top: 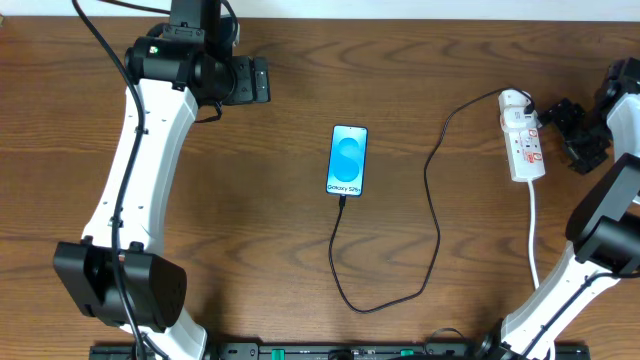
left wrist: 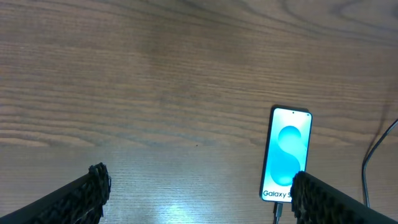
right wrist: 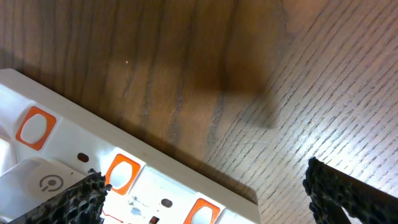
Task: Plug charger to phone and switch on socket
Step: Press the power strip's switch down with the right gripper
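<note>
The phone lies face up mid-table, blue screen lit; it also shows in the left wrist view. The charger cable runs from the phone's bottom edge, where its plug tip sits, loops down and right, then up to the socket, a white power strip at the right. In the right wrist view the strip shows orange-framed switches. My left gripper is open and empty at the upper left, away from the phone. My right gripper is open just right of the strip.
The strip's white cord runs down toward the right arm's base. The left arm spans the left side of the wooden table.
</note>
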You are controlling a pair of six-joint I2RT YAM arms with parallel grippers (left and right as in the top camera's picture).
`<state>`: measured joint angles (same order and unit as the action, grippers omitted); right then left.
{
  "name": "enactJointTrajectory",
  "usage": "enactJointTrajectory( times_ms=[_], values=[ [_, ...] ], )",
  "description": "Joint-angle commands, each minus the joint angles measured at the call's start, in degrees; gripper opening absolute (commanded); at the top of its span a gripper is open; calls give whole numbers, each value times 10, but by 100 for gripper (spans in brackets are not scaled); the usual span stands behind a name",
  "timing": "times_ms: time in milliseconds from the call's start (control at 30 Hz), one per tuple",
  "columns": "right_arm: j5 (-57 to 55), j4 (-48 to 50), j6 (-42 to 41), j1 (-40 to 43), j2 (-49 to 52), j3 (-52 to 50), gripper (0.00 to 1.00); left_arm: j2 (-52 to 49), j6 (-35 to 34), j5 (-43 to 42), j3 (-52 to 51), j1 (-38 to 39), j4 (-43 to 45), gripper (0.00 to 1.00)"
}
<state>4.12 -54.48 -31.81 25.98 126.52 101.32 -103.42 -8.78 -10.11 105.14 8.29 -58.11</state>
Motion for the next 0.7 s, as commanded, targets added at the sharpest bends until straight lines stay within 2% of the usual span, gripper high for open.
enactJointTrajectory(
  times_ms=[0,667],
  values=[
    [4,1,6,3,4,2,99,-4,6,8,2,-1,-2,94],
    [-12,1,7,3,12,-4,99,-4,6,7,2,-1,-2,94]
  ],
)
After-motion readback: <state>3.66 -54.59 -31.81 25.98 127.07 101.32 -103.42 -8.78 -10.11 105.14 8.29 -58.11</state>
